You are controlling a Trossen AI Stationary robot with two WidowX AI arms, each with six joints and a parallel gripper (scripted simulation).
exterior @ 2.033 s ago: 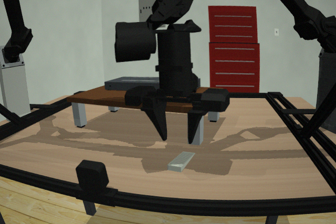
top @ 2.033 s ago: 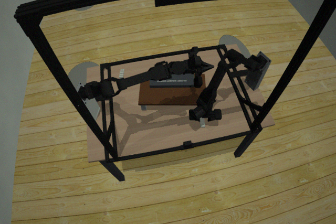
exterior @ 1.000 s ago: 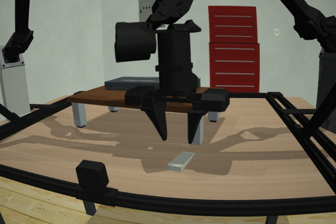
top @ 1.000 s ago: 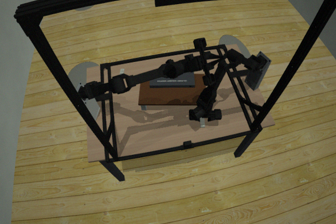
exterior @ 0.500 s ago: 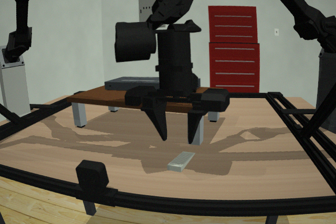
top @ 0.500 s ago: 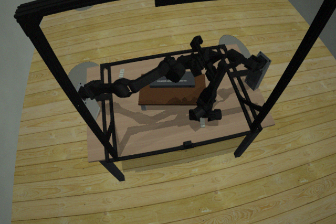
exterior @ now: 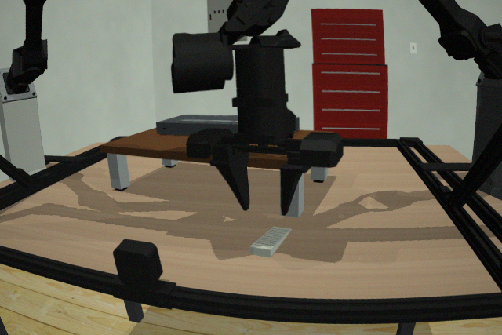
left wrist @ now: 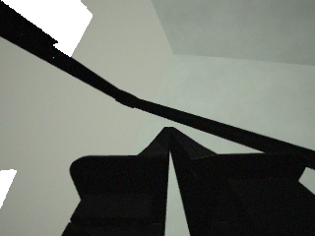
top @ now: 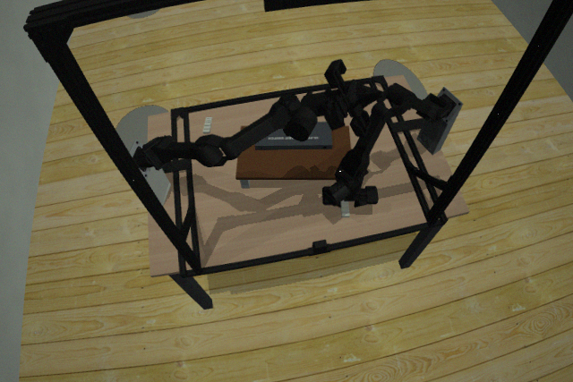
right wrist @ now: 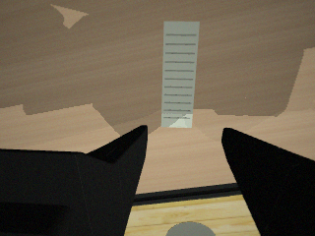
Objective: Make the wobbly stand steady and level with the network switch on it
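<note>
The brown stand (top: 277,165) (exterior: 141,143) rests on grey legs mid-table, with the dark grey network switch (top: 295,140) (exterior: 190,123) on top. A pale ribbed wedge (top: 345,209) (exterior: 271,241) (right wrist: 180,74) lies flat on the table in front of the stand. My right gripper (top: 349,196) (exterior: 267,205) (right wrist: 184,133) is open and empty. It points down a little above the table, just behind the wedge's near end. My left gripper (top: 337,63) (left wrist: 168,131) is shut and empty. It is raised above the back of the stand and points up at the ceiling. A second wedge (top: 208,123) lies at the back left.
A black frame (top: 295,255) (exterior: 283,303) borders the table, with a small camera block (top: 320,245) (exterior: 136,264) on its front rail. Tall black posts stand at the corners. A red cabinet (exterior: 348,71) stands behind the table.
</note>
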